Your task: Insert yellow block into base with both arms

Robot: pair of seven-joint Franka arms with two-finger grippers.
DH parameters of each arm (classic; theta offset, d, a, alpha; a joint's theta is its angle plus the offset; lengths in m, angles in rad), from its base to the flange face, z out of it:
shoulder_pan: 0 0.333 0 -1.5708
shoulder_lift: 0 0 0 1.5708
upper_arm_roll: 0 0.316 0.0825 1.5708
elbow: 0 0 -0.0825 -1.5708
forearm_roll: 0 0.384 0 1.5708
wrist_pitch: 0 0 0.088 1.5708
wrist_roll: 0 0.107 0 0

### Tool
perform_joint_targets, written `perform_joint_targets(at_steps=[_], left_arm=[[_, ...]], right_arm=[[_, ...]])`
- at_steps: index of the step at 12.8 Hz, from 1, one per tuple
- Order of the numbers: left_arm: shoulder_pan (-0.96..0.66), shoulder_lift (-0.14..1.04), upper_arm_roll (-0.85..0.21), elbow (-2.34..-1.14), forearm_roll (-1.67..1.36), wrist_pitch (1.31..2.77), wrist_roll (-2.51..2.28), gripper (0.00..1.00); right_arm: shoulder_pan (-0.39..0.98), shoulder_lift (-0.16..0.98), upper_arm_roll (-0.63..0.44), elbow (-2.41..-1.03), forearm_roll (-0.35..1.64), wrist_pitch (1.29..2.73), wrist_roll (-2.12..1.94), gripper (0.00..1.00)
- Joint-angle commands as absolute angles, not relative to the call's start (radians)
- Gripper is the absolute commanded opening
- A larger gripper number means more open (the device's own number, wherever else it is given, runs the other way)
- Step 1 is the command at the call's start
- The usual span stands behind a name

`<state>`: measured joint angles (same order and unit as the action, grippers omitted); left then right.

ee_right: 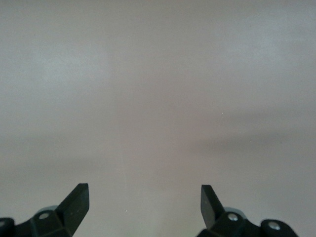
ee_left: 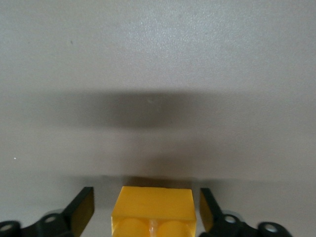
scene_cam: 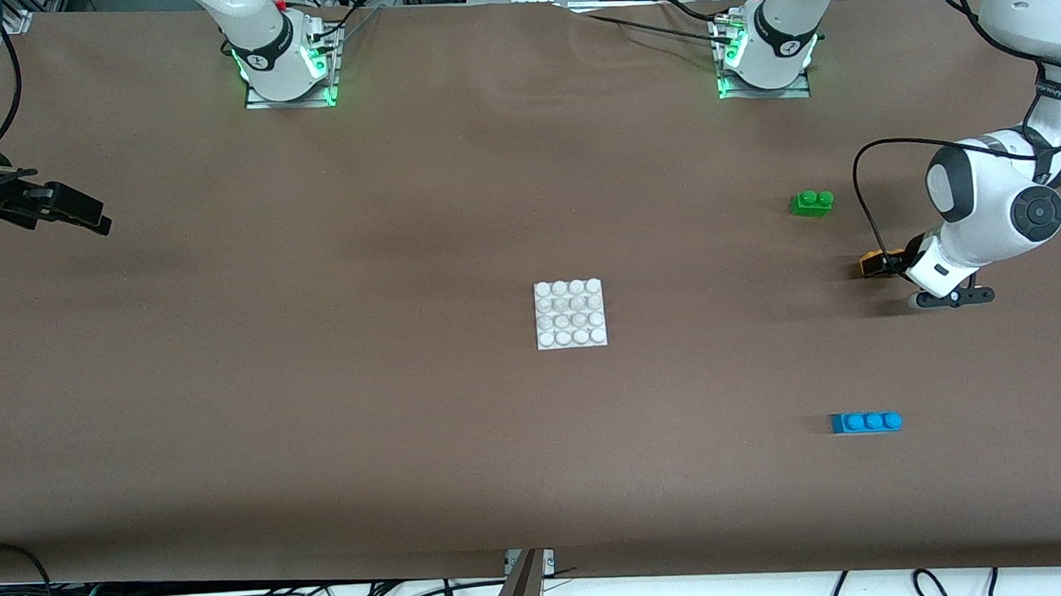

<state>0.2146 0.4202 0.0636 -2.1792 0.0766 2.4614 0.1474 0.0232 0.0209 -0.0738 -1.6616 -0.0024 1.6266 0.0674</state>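
Straddling the yellow block (ee_left: 154, 210), the left gripper (ee_left: 147, 212) is down at the table (scene_cam: 321, 415) at the left arm's end, one finger (ee_left: 81, 207) on each side of the brick. A sliver of table shows between each finger and the block's flanks, so the jaws are spread around it and not touching it. The block sits flat on the table, studs up, and only an orange corner (scene_cam: 871, 263) peeks out from under the wrist in the front view.

Out from there, a green brick (scene_cam: 812, 201) lies farther from the front camera than the block, well apart from it. A blue brick (scene_cam: 865, 422) lies nearer to the front camera, also well apart. The base (scene_cam: 570, 313) sits mid-table, studs up, with nothing on it, far from the block and from both grippers.

Over at the other end, the right gripper (scene_cam: 66, 211) hangs in the air above bare table and waits, its fingers (ee_right: 76, 202) spread wide with nothing between them.
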Motion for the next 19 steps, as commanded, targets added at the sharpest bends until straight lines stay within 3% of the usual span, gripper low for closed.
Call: perform_joint_targets(at_steps=[1, 11, 14, 19], left_arm=[[0.222, 0.397, 0.058, -2.203, 0.060, 2.465, 0.149, 0.86], [0.222, 0.365, 0.057, -2.230, 0.060, 2.456, 0.144, 0.85], [0.222, 0.365, 0.057, -2.230, 0.060, 2.456, 0.146, 0.75], [0.222, 0.367, 0.057, -2.230, 0.060, 2.457, 0.150, 0.39]], right_arm=[[0.025, 0.018, -0.075, -1.658, -0.003, 1.617, 0.072, 1.00], [0.025, 0.020, -0.075, -1.658, -0.003, 1.617, 0.072, 1.00], [0.025, 0.020, -0.075, -1.658, -0.003, 1.614, 0.072, 1.00], [0.025, 0.020, -0.075, -1.658, -0.003, 1.614, 0.072, 1.00]])
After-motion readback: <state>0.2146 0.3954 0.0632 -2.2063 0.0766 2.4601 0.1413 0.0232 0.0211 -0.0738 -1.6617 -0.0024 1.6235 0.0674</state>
